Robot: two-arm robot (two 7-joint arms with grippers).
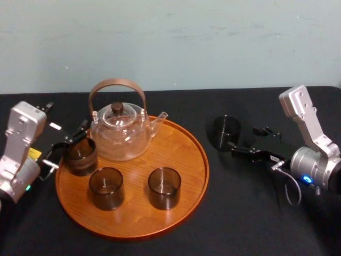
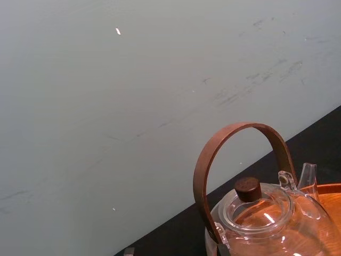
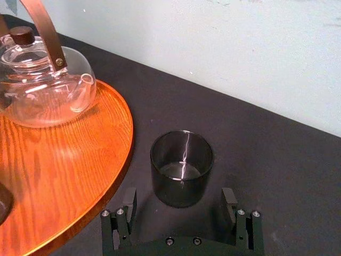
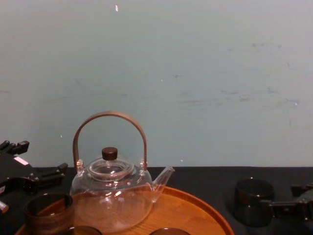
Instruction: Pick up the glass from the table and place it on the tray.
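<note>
Fingers (image 3: 123, 213) of the right gripper (image 1: 244, 140) are spread wide and empty, just short of the short, dark smoked-glass tumbler (image 3: 181, 168). It stands on the black worktop (image 1: 240, 213), at three o'clock off the round orange-brown wooden tray (image 1: 181, 154). The tumbler looks light, rigid, slick and breakable, so I'd pinch it gently mid-wall. The left gripper (image 1: 61, 153) sits at the tray's nine o'clock.

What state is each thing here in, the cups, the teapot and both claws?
Tray: lying flat, loaded.
Teapot: upright on tray, lid on.
Tray glasses: three, all upright.
Table glass: upright, empty, not gripped.
Right gripper: jaws open, just short of table glass.
Left gripper: at the leftmost tray glass.
</note>
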